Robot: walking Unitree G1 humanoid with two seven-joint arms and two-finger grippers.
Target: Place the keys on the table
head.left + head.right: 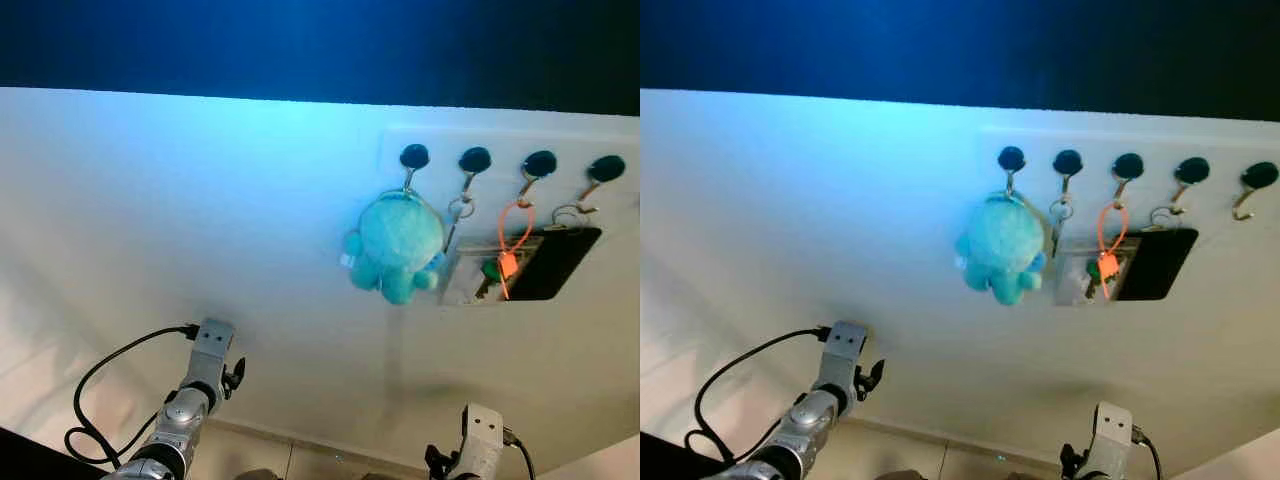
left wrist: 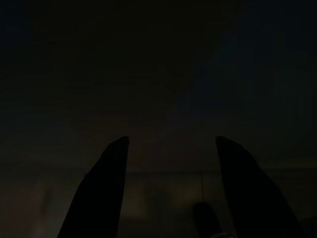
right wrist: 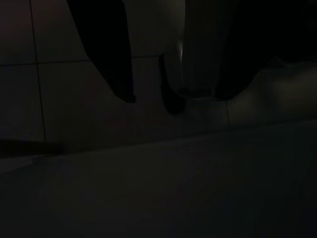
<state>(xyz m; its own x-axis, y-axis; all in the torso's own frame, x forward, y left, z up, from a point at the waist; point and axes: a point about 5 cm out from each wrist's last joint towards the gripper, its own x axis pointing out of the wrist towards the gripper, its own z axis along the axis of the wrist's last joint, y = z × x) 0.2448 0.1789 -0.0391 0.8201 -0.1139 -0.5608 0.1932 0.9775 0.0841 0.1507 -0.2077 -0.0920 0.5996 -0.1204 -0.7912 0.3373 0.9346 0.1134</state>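
Pale white wall (image 1: 200, 200) in front of me, w/ a white rail of black-knobbed hooks (image 1: 510, 160) high on my right. Fluffy teal plush toy keyring (image 1: 397, 247) hangs from the leftmost hook; the keys w/ orange strap & green tag (image 1: 503, 262) hang just beside it, over a black rectangular card (image 1: 555, 262). My left end effector (image 2: 171, 144) is low, fingers spread wide, holding nothing. Right end effector (image 3: 176, 96) low over dim tiled floor (image 3: 74, 99), fingers apart, empty.
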